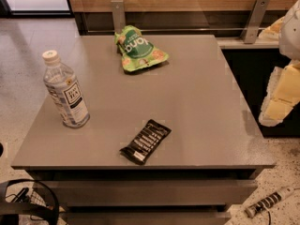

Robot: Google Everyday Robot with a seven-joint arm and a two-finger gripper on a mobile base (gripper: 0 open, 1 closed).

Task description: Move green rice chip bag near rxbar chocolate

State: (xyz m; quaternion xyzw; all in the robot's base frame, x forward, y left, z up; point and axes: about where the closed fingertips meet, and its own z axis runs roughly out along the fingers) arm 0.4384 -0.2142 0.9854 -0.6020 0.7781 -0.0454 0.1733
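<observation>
The green rice chip bag [139, 48] lies at the far middle of the grey table [197, 102], crinkled, with its white lettering facing up. The rxbar chocolate [146, 141], a small flat black wrapper with white text, lies near the table's front edge, well apart from the bag. My gripper [277, 108] shows as a pale white and yellow shape at the right edge of the view. It hangs off the table's right side, beyond the edge, and touches neither object.
A clear water bottle [65, 90] with a white cap stands upright on the table's left side. A wooden wall with metal brackets [118, 14] runs behind the table. A cable and a power strip [268, 202] lie on the floor at the front right.
</observation>
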